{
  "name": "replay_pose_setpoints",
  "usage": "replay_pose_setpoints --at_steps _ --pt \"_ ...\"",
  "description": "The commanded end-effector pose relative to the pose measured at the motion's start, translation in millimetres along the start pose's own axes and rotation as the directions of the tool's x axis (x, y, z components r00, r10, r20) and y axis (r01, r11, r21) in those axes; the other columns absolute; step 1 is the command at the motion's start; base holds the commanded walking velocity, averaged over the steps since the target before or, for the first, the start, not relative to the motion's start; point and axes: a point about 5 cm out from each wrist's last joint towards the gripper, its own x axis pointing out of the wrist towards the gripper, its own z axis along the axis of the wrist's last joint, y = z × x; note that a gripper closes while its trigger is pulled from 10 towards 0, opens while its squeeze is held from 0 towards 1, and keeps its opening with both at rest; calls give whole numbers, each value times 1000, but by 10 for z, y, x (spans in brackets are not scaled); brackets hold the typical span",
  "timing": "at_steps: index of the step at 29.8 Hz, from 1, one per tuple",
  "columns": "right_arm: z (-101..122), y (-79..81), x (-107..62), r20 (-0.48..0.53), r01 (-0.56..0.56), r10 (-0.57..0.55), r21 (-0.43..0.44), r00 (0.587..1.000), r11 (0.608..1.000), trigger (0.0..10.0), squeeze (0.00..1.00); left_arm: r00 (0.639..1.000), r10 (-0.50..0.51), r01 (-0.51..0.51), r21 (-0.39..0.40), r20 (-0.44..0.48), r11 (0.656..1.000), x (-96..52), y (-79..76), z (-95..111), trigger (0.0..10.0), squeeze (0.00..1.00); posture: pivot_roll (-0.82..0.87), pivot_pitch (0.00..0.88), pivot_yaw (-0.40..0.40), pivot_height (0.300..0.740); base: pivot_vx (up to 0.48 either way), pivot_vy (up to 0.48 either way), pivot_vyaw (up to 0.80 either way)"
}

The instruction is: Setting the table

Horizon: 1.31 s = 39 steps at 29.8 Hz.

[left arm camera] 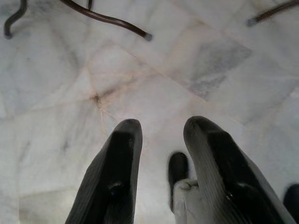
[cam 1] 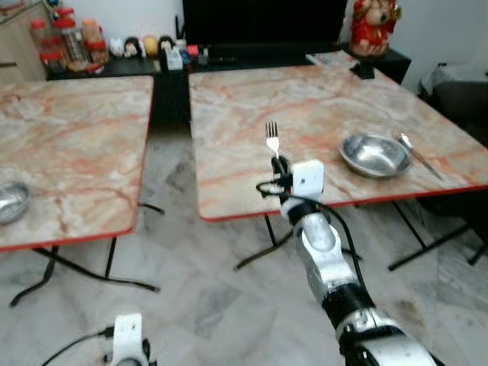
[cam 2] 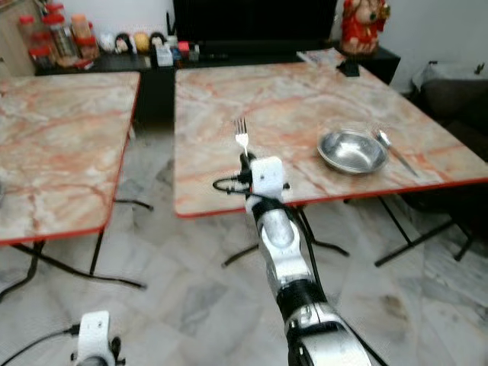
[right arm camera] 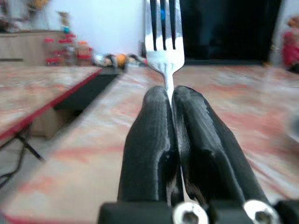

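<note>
A silver fork (cam 1: 271, 139) stands tines up above the front part of the right marble table (cam 1: 305, 107). My right gripper (cam 1: 280, 165) is shut on its handle, and the right wrist view has the fork (right arm camera: 164, 44) pinched between both black fingers (right arm camera: 149, 140). To the right on the same table lies a steel bowl (cam 1: 374, 153) with a spoon (cam 1: 418, 155) beside it. My left gripper (left arm camera: 159, 140) hangs low over the floor, open, holding nothing.
A second marble table (cam 1: 69, 145) stands on the left with another steel bowl (cam 1: 11, 201) at its near edge. A dark cabinet (cam 1: 252, 53) with jars, small items and a red figurine lines the back wall. A tiled gap runs between the tables.
</note>
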Motion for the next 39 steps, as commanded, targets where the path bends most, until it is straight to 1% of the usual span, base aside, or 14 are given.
replay_pose_setpoints --at_steps 1,9,12,19,22,24,25,27,28,29,34,35,37,39 --pt "43 -12 18 18 2 -2 -1 1000 1000 10000 0 1000 -12 12 1 -7 1000 -8 -35 -24 10000 0 -29 0 16 740 0 -480 0" --pt "-195 -37 -132 -74 -3 2 -12 997 1000 10000 0 1000 -9 9 -19 -6 1000 -12 -37 -30 10000 0 -26 0 11 740 0 -78 0" --pt "-578 -108 -428 -233 0 -8 -35 972 999 10000 0 1000 -10 10 -43 -7 999 -22 -41 -56 10000 0 -29 0 7 740 0 0 0" --pt "-896 -170 -710 -392 18 -24 -18 920 1000 10000 0 1000 -22 21 -56 -5 998 -25 -58 -59 10000 0 -36 0 8 740 0 0 0" --pt "-1088 -217 -921 -492 39 -46 -23 869 999 10000 0 999 -30 29 -55 -11 998 -26 -69 -67 10000 0 -36 0 8 740 0 0 0" --pt "-1262 -254 -1139 -592 68 -57 -4 804 998 10000 0 999 -36 36 -56 -13 998 -26 -83 -66 10000 0 -37 0 8 740 0 0 0" --pt "-1262 -254 -1139 -592 68 -57 -4 804 998 10000 0 999 -36 36 -56 -13 998 -26 -83 -66 10000 0 -37 0 8 740 0 0 0" --pt "-1445 -281 -1418 -702 95 -59 12 710 995 10000 0 999 -39 38 -44 -21 998 -23 -97 -64 10000 0 -35 0 8 740 0 0 0" --pt "-1445 -281 -1418 -702 95 -59 12 710 995 10000 0 999 -39 38 -44 -21 998 -23 -97 -64 10000 0 -35 0 8 740 0 0 0" --pt "-1546 -303 -1612 -762 114 -69 7 643 993 10000 0 999 -41 40 -44 -21 998 -21 -101 -61 10000 0 -38 0 11 740 259 0 0" --pt "-1697 -379 -2004 -856 184 -119 -29 504 983 10000 0 999 -43 42 -43 -21 998 -20 -102 -59 10000 0 -40 0 17 740 286 0 0" --pt "-1741 -422 -2160 -883 217 -150 -56 444 975 10000 0 999 -45 44 -42 -21 998 -20 -103 -58 10000 0 -40 0 18 740 307 0 0" --pt "-1760 -441 -2240 -895 238 -161 -63 416 969 10000 0 999 -45 44 -41 -20 998 -20 -103 -57 10000 0 -39 0 19 740 311 0 0" --pt "-1764 -444 -2269 -896 242 -158 -59 415 969 10000 0 999 -44 44 -39 -21 998 -17 -99 -53 10000 0 -39 0 19 740 326 0 0"
